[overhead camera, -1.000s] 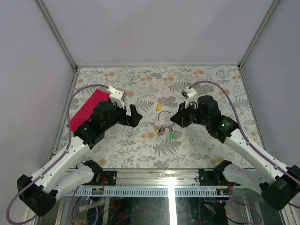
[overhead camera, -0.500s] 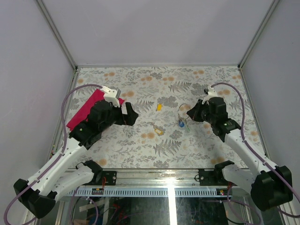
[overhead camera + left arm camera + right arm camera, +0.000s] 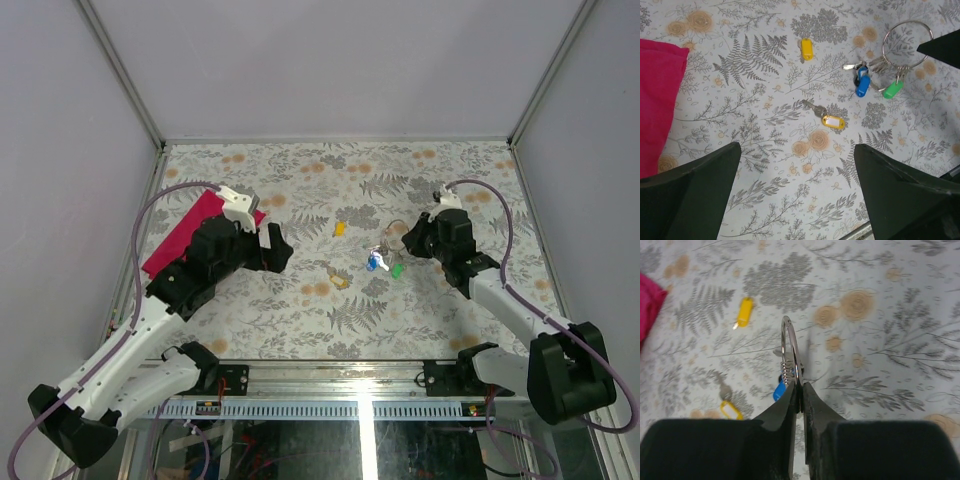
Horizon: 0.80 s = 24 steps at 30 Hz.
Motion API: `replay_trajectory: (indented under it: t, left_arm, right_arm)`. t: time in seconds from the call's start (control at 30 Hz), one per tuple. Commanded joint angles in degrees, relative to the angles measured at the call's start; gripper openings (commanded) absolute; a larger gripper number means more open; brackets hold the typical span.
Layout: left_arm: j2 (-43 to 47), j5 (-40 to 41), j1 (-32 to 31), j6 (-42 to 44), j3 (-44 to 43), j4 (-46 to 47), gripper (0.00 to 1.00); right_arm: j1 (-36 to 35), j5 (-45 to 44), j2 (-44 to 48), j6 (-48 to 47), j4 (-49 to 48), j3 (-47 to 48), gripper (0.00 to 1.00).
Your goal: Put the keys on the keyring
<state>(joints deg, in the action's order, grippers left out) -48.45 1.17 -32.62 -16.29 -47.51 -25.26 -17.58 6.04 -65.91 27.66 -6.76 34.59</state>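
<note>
Black fingers [image 3: 700, 190] of the left gripper [image 3: 796, 150] stand as far apart as they go and hold nothing, hovering above the floral worktop [image 3: 765, 200]. Between them in the left wrist view, a loose key [image 3: 827, 117] with a yellow tag lies flat on the worktop, touching nothing else. A red cloth [image 3: 657, 100] lies off to the left, at the worktop's left side.

Farther on and to the right, the right gripper [image 3: 798, 387] is closed to a thin slit on the keyring [image 3: 790, 350]. It pinches the near part of the wire between its fingertips, so that the ring stands on edge in the right wrist view. The keys [image 3: 880, 65] are bunched on the ring close to the grip. A blue tag [image 3: 863, 86] and a green tag [image 3: 892, 90] trail from the bunch side by side; whether they rest on the worktop cannot be told.

Farthest off lies a second key [image 3: 806, 48] with a yellow tag, apart from the ring and from the loose key.
</note>
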Motion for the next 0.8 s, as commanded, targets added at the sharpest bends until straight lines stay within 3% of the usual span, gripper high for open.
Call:
replay_trajectory:
  t: [0.0,0.33,0.6,0.77]
  left_arm:
    - [1.59,-1.19,0.28,2.26,0.38,-1.99,1.0]
    - [2.95,0.74,0.28,3.12,0.85,-3.81,1.0]
    - [2.47,1.45,0.74,3.02,0.4,-5.54,1.0]
    - [2.3,2.8,2.21,2.58,-0.08,-5.48,1.0]
  right_arm:
    - [2.55,-9.7,-2.14,1.35,-6.85,-0.14,0.12]
    - [7.97,-9.12,-11.54,0.34,-8.12,4.58,0.15]
    - [13.7,-5.46,-19.32,0.83,-9.82,10.2,0.34]
    - [16.29,-3.38,-18.35,2.71,-8.14,11.29,0.41]
